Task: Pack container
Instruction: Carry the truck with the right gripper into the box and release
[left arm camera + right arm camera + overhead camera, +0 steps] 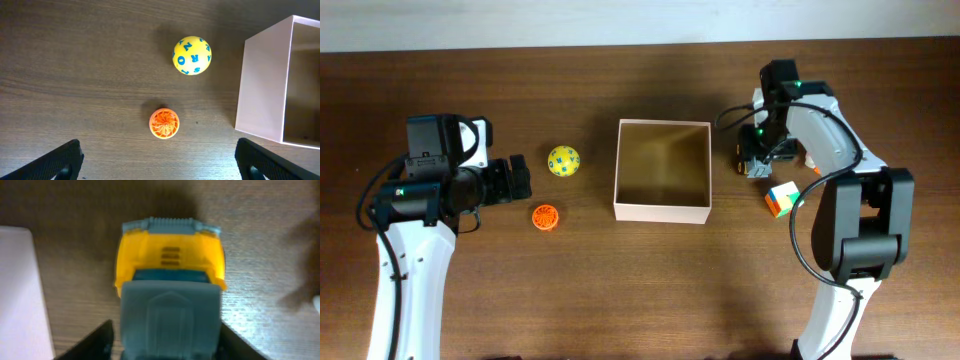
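Note:
The container (661,212), a square white-walled box with a tan inside, stands open at the table's middle; nothing shows inside it. It also shows in the left wrist view (262,85) and the right wrist view (20,295). My right gripper (758,152) (165,347) is low over a yellow and grey toy truck (756,168) (170,260) right of the box. Its fingers flank the truck's grey rear, with a narrow gap on the left. My left gripper (520,178) (160,165) is wide open and empty, near a yellow letter ball (563,161) (192,55) and an orange ridged toy (546,216) (164,123).
A multicoloured cube (782,199) lies on the table just front-right of the truck, near the right gripper. The dark wooden table ends at a pale wall along the far edge.

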Action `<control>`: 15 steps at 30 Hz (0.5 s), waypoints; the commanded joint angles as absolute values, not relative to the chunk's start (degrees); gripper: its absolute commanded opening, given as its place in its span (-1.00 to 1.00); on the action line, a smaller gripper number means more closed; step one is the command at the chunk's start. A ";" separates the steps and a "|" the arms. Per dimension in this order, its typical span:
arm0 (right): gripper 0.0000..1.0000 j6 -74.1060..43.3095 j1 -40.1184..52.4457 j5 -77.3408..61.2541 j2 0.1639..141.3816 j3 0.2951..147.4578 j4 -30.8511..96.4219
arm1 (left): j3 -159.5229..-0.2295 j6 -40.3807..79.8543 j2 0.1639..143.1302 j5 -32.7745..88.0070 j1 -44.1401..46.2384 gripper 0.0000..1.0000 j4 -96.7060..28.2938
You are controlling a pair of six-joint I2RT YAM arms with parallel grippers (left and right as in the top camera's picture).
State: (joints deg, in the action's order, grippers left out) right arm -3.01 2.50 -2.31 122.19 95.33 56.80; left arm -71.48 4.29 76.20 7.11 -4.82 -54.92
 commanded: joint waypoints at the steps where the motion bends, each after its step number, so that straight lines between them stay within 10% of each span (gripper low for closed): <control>1: 0.01 -3.88 2.52 -2.76 123.13 93.89 56.27 | -72.47 3.57 76.44 7.75 -4.54 0.98 -54.98; 15: -0.28 -8.80 3.81 -0.86 112.75 97.76 59.68 | -72.47 3.57 76.44 7.73 -4.54 0.98 -54.98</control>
State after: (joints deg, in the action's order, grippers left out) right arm -6.17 2.76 -1.56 120.40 95.02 59.16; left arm -71.48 4.29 76.20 7.11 -4.82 -54.92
